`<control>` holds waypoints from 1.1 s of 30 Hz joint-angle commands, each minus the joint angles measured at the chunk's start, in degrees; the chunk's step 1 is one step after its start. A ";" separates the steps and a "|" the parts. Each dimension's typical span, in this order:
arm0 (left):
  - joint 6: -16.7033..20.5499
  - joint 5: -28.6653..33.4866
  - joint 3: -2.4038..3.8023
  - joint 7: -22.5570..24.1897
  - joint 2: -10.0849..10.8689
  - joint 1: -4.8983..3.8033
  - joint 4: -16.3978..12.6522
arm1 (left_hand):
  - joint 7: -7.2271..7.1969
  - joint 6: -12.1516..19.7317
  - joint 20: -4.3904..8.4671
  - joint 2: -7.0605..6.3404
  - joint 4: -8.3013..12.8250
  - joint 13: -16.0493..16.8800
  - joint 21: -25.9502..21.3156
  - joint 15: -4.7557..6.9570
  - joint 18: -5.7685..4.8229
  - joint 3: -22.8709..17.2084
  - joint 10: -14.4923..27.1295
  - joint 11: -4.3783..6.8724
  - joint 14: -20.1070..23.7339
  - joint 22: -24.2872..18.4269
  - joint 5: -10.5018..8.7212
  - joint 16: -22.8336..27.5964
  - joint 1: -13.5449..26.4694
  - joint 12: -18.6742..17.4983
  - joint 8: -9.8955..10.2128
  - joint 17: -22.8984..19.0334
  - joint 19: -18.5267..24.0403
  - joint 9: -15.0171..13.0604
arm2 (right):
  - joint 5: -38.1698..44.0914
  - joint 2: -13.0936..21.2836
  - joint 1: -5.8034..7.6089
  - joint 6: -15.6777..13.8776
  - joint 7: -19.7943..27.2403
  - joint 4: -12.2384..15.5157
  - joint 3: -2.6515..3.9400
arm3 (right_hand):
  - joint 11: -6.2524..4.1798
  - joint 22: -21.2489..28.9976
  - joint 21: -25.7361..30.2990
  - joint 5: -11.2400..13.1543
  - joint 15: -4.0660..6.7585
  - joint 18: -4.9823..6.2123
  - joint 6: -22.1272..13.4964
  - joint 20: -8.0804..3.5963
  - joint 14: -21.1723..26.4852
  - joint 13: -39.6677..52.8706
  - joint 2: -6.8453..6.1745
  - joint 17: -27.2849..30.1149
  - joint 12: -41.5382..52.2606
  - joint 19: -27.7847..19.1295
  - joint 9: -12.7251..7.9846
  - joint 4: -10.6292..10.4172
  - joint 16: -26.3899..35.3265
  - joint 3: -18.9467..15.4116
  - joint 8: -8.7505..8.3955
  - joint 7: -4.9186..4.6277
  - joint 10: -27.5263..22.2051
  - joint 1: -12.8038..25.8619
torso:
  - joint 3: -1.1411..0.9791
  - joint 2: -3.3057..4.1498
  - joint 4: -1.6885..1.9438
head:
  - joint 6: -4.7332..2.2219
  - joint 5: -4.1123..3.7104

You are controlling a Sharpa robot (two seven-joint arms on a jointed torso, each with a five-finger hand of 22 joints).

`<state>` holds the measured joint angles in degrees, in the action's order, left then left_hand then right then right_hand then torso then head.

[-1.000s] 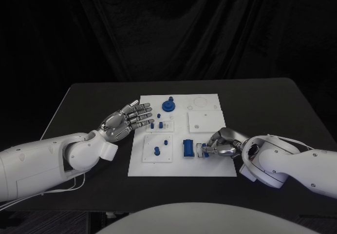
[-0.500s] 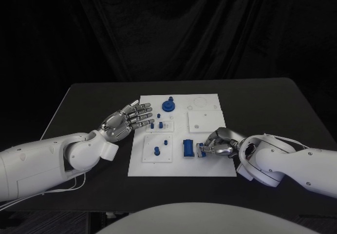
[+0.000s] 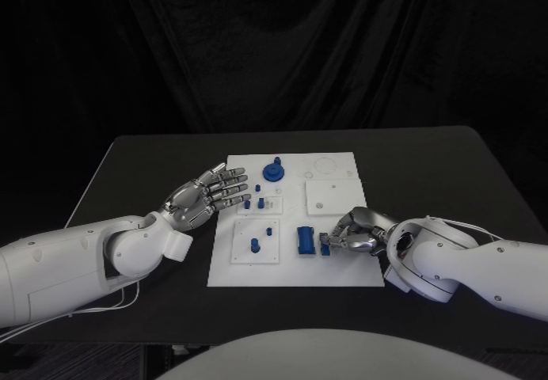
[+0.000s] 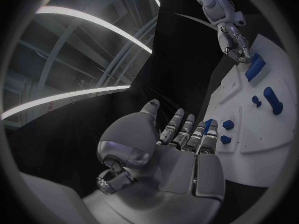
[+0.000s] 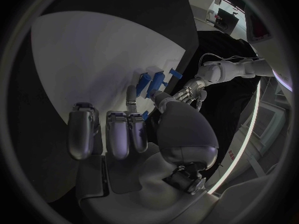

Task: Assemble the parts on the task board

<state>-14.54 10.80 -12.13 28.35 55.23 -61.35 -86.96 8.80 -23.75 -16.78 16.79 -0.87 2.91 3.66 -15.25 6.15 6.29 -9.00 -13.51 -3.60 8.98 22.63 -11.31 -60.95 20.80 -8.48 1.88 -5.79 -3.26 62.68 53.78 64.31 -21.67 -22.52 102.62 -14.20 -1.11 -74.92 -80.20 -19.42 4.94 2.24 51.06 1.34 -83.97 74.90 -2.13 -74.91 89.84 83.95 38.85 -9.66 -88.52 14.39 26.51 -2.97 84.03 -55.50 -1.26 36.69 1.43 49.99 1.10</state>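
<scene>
The white task board (image 3: 294,273) lies mid-table. At its near right my right hand (image 3: 356,237) is curled over the board and pinches a small blue part (image 3: 325,247) right beside a larger blue block (image 3: 306,240). In the right wrist view that small blue part (image 5: 144,115) shows between the thumb and a finger. My left hand (image 3: 206,196) hovers palm sideways, fingers spread and holding nothing, at the board's left edge. In the left wrist view the left hand (image 4: 181,134) is near the board (image 4: 249,134), with the right hand (image 4: 236,45) and blue block (image 4: 254,67) farther off.
A blue round knob (image 3: 274,170) stands at the board's far side. Small blue pegs (image 3: 260,204) sit near the left hand's fingertips. An oblong blue piece (image 3: 257,242) lies on the near-left panel. A white square plate (image 3: 335,196) covers the board's right middle.
My right hand has edged a little to the left, bringing the small blue part closer to the blue block. The left hand has stayed put.
</scene>
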 commanded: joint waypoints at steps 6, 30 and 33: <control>-1.20 -0.05 0.04 0.66 -0.11 0.20 0.06 | 5.42 0.26 -0.07 -0.02 0.06 0.01 0.37 -0.41 -1.02 -0.41 -0.23 0.07 -0.18 0.09 0.37 -0.18 0.27 0.09 -0.16 0.05 -0.29 0.02 | 1.54 0.10 -0.11 -0.25 -1.22 0.07 0.03 | 0.20 -11.63 0.37 3.70 -0.36 0.33 0.03 0.30 -4.94 15.10 0.49 -8.75 0.16 2.48 -0.17 -1.84 0.25 -1.68 0.20 -0.25 5.97 1.25 | 0.00 -0.02 0.03 | 0.01 0.09; -1.04 -0.05 0.04 0.88 0.45 0.40 -0.19 | 5.40 0.29 -0.07 -0.01 0.02 0.01 0.40 -0.47 -1.07 -0.52 -0.21 0.09 -0.19 0.12 0.37 -0.24 0.34 0.14 -0.17 0.05 -0.33 0.03 | 2.79 5.27 -0.15 0.18 1.11 4.87 -0.05 | -1.38 -11.74 0.25 2.73 0.94 0.28 -2.51 -0.83 -4.98 15.10 0.89 -9.02 0.16 2.64 9.80 1.06 0.03 -4.29 11.78 1.58 5.97 -4.09 | 0.00 0.00 -0.03 | 0.01 0.37; -0.99 -0.05 0.04 0.87 0.47 0.41 -0.14 | 5.40 0.29 -0.07 -0.01 0.02 0.01 0.40 -0.47 -1.07 -0.52 -0.21 0.09 -0.19 0.12 0.37 -0.24 0.34 0.14 -0.17 0.05 -0.33 0.03 | 3.17 5.20 -0.17 1.07 0.63 4.86 -0.05 | -1.70 -11.72 0.34 3.32 1.23 0.29 -2.93 -1.06 -4.95 15.10 1.05 -8.88 0.16 2.61 11.70 0.67 0.06 -4.83 13.84 1.93 5.97 -3.98 | 0.01 -0.03 -0.04 | 0.01 0.38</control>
<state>-14.71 10.80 -12.13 28.38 55.70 -61.06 -87.04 8.80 -23.75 -16.79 16.79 -0.71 2.90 3.66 -15.46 6.16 6.13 -8.99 -13.51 -3.82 9.02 22.63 -11.31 -60.95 20.79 -8.48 1.87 -5.79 -3.26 64.69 58.96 64.30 -21.80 -21.27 107.31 -14.26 -2.65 -74.91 -80.08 -16.13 5.86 2.24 48.41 0.60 -84.03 74.90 -1.36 -74.91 89.84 83.85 50.54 -9.09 -88.52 9.69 40.38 -0.95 83.99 -59.29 -1.26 36.68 1.42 49.99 1.48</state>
